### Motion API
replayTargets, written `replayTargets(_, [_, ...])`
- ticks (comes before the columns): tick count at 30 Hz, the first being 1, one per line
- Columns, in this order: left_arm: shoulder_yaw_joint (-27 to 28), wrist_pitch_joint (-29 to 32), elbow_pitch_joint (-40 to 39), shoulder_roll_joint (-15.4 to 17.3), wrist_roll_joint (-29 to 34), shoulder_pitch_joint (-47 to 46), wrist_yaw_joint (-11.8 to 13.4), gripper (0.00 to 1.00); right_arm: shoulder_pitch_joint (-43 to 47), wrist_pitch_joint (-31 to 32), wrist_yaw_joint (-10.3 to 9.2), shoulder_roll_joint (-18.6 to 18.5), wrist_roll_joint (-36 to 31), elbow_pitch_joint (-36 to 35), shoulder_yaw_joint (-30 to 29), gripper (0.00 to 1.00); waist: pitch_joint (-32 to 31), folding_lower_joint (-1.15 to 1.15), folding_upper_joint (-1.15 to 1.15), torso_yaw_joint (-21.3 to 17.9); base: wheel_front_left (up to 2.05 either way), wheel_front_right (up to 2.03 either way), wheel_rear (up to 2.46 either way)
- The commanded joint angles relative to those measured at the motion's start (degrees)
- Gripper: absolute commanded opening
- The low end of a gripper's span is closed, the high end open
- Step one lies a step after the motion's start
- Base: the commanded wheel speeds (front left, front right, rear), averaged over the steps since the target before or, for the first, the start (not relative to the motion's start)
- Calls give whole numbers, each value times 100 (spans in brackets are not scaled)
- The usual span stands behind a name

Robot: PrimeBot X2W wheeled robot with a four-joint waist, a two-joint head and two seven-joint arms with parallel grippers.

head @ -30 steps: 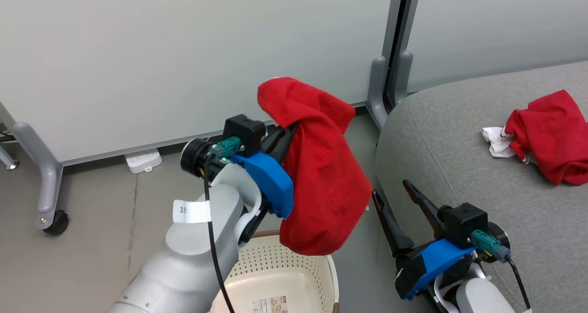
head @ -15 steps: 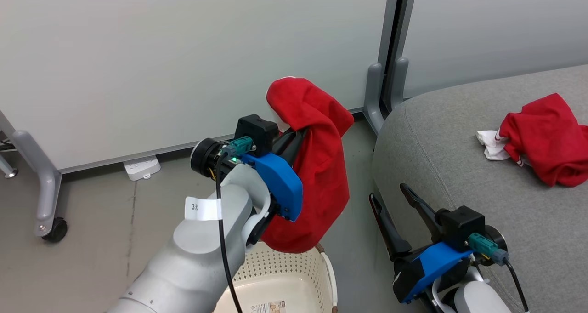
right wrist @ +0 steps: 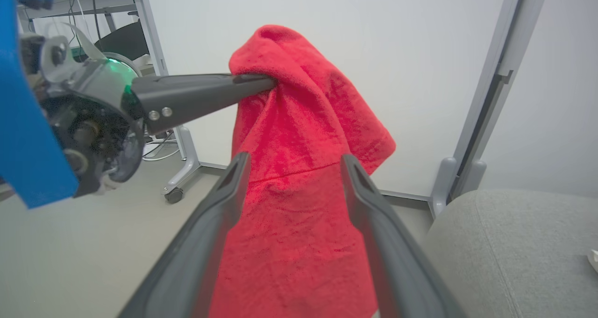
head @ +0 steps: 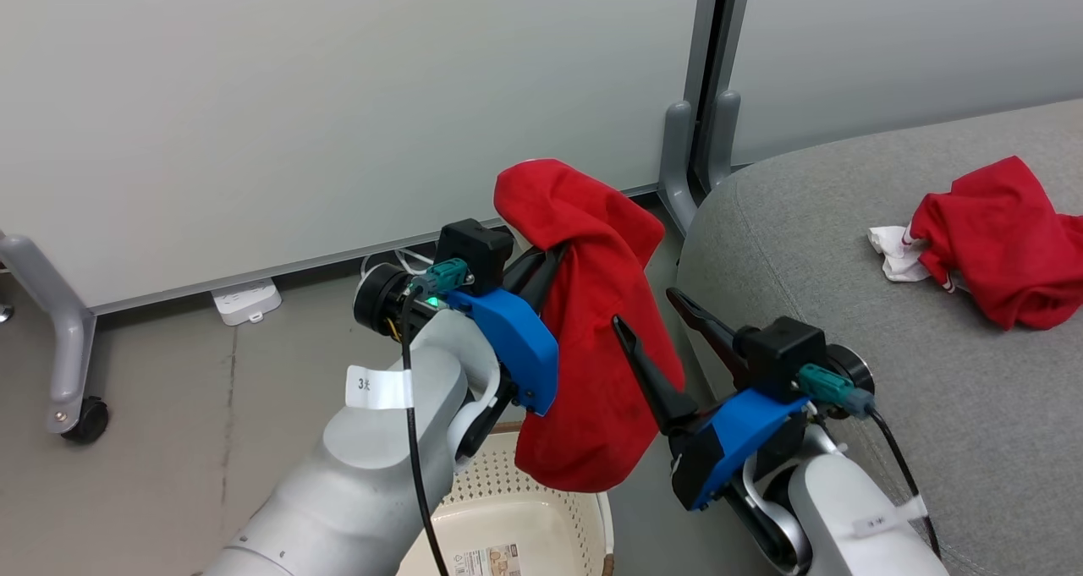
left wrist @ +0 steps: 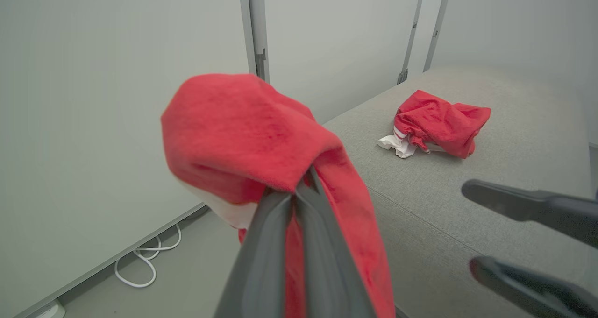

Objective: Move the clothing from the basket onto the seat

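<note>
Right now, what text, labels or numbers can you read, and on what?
"3" plus one unclear character: white tag on the left forearm.
Paper label in the basket: print too small to read.
White strip on the right forearm: nothing legible.

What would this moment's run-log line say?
left gripper: shut on red garment, held up near basket | right gripper: open, pointed at it | second garment: on seat

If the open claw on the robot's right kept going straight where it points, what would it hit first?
Most likely the hanging red garment, which the left gripper holds pinched. The right gripper points its open fingers straight at it, though how near is hard to judge.
</note>
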Motion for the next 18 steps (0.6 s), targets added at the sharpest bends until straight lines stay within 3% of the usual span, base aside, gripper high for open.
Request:
replayTargets(1, [-45, -23, 10, 1, -73, -76, 20, 0, -200, 63, 1, -8, 56, 120, 64, 100, 24, 0, -1, -5, 0, 0, 0])
replayTargets(18, [-574, -56, -188, 1, -477, -279, 67, 0, -1619, -37, 1, -7, 809, 1868, 728, 100, 141, 0, -1, 191, 0, 0, 0])
